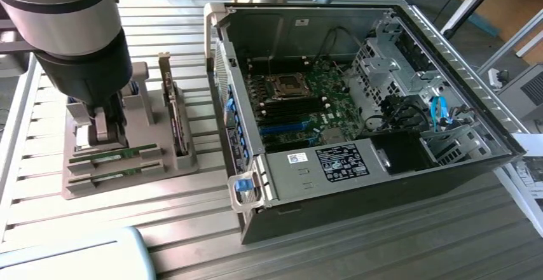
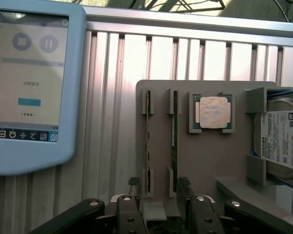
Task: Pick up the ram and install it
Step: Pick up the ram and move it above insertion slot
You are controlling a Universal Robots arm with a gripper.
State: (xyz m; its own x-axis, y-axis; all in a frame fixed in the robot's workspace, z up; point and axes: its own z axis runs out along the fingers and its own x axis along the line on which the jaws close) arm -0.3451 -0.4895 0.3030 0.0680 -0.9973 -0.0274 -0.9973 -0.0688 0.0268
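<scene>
Over the grey holder (image 1: 165, 165), lower left of the exterior view: hand (image 1: 109, 139) is hovering, fingers standing apart, holding nothing.
Ram (image 1: 114, 154): sitting on edge in its slot under the hand, twin (image 1: 114, 177) alongside.
Care: centring on one stick, gripping its flat faces, is probably mattering most.

Tray (image 2: 210, 161): plain grey. On it: ram (image 2: 174, 141) dark green, black chips; twin stick (image 2: 147, 141) lighter green, yellowish flecks; processor chip (image 2: 214, 112) silver-beige, green border. Beside tray: tablet (image 2: 36, 87) pale blue, cream screen, teal bar. Under tray: table (image 2: 112, 97) ribbed silver, sunlit stripes.
</scene>
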